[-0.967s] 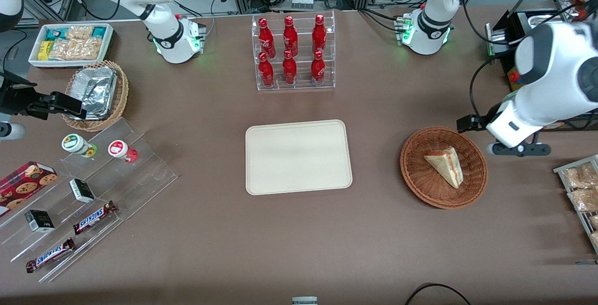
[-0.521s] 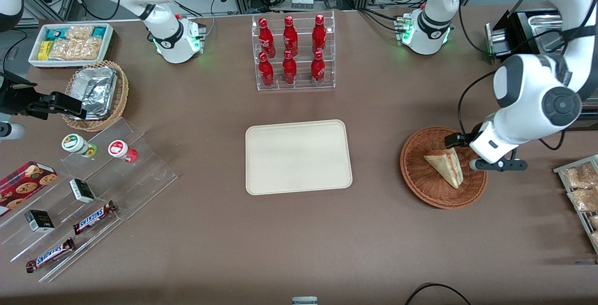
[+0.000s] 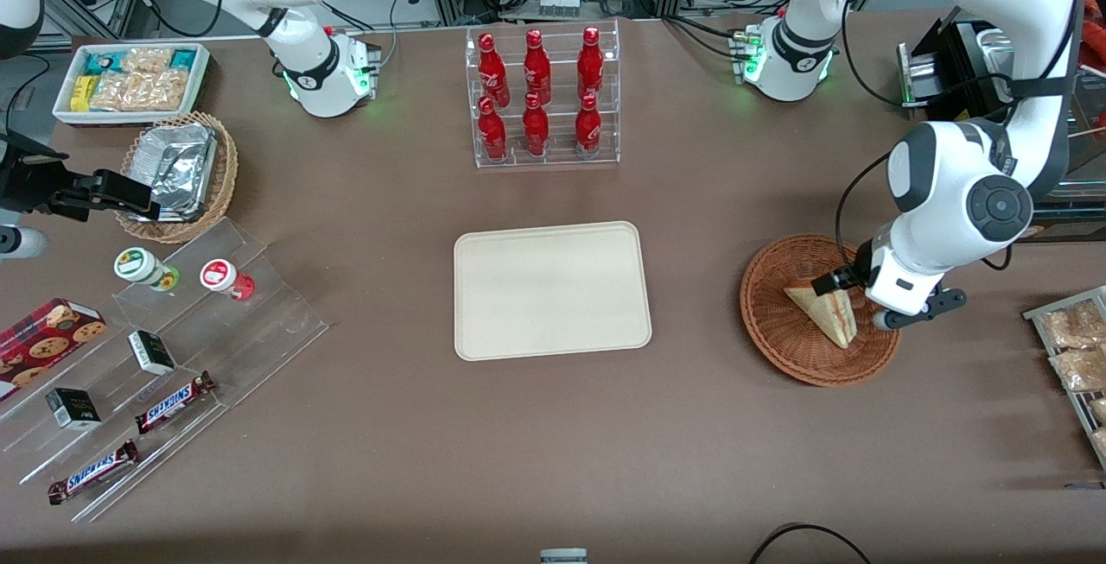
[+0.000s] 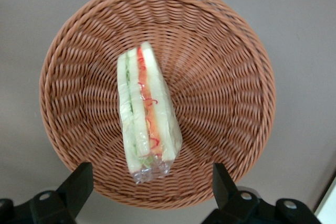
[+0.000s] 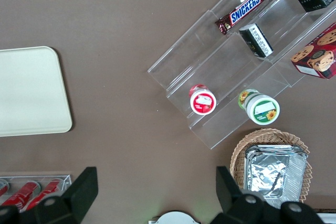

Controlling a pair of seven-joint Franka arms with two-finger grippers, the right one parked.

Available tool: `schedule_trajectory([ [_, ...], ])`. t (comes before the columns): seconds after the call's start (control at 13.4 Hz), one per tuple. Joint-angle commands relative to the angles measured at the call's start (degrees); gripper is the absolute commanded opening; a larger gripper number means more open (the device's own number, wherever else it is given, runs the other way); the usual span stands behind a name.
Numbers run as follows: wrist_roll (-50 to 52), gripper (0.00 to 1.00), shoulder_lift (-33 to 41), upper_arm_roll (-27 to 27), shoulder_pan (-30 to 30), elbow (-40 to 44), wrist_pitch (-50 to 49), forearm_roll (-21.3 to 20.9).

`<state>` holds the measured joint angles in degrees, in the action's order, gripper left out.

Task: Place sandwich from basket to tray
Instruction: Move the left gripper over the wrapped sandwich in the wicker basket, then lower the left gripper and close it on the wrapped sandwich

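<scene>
Brown and matte, the desk (image 3: pixel 553 443) carries several containers. Toward the working arm's end a round basket (image 3: pixel 778 339) of reddish-brown woven wicker is seen, shallow like a bowl. One sandwich (image 3: pixel 821 309) is lying in it, a triangular wedge of pale bread wrapped in clear film; in the left wrist view the sandwich (image 4: pixel 147 114) shows red, orange and green layers along its cut edge, and the weave of the basket (image 4: pixel 231 77) runs in rings around it. The gripper (image 3: pixel 864 296) is held above the basket, over the sandwich. The fingers (image 4: pixel 79 182) are spread wide apart, one at each side of the narrow end of the sandwich, and nothing is pinched between them.

A flat cream tray (image 3: pixel 553 290) with rounded corners and a low rim lies in the middle of the desk, well apart from the basket, with nothing on it. Farther from the front camera a clear plastic rack (image 3: pixel 544 98) is filled with six red bottles (image 3: pixel 536 72) in two rows.
</scene>
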<state>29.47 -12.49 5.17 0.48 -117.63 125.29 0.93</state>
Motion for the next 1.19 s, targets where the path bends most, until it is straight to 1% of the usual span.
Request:
schedule_trajectory([
  [0.0, 12.34, 1.00, -1.48, 0.54, 0.14, -0.58, 3.55, -0.84],
  [0.37, 12.19, 1.00, -3.06, 0.54, 0.14, -0.67, 3.82, -1.11],
  [0.52, 12.19, 1.00, -3.94, 0.54, 0.14, -1.02, 4.69, -3.12],
  [0.6, 12.19, 1.00, -4.12, 0.54, 0.14, -1.20, 5.22, -3.48],
  [0.89, 12.27, 1.00, -6.23, 0.54, 0.49, -2.07, 8.38, -3.48],
  [0.97, 12.27, 0.98, -6.49, 0.54, 0.67, -2.77, 9.43, -3.48],
  [1.04, 12.45, 0.47, -6.67, 0.54, 0.67, -3.56, 10.49, -3.48],
  [1.12, 12.36, 0.01, -6.58, 0.54, 0.75, -4.27, 10.85, -3.48],
])
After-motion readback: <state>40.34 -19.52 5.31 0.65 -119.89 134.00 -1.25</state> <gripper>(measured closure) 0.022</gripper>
